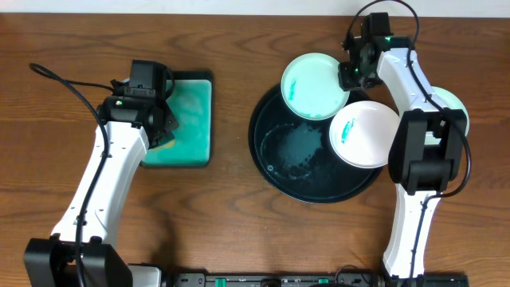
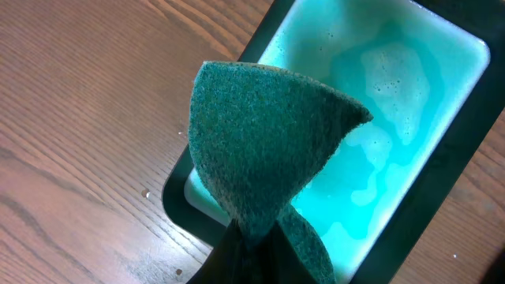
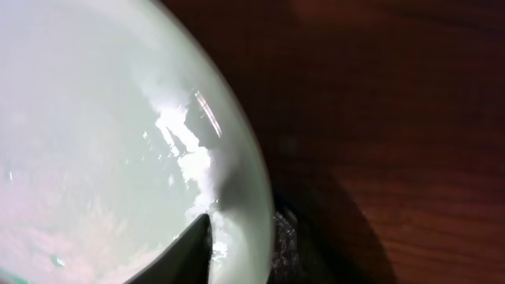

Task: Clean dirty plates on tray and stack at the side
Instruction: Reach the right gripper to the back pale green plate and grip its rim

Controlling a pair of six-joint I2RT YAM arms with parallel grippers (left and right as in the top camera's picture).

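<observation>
The black tray lies right of centre. A mint plate with a teal smear sits at its far edge, over the rim. My right gripper is closing on that plate's right rim; the right wrist view shows the plate with its rim between the fingers. A white plate lies on the tray's right side. A third plate lies on the table to the right, mostly hidden by my right arm. My left gripper is shut on a green sponge.
A teal rectangular tray with a dark rim stands at the left, holding foamy teal liquid. My left gripper holds the sponge over its near-left corner. The black tray's floor is wet. Brown wooden table lies all round.
</observation>
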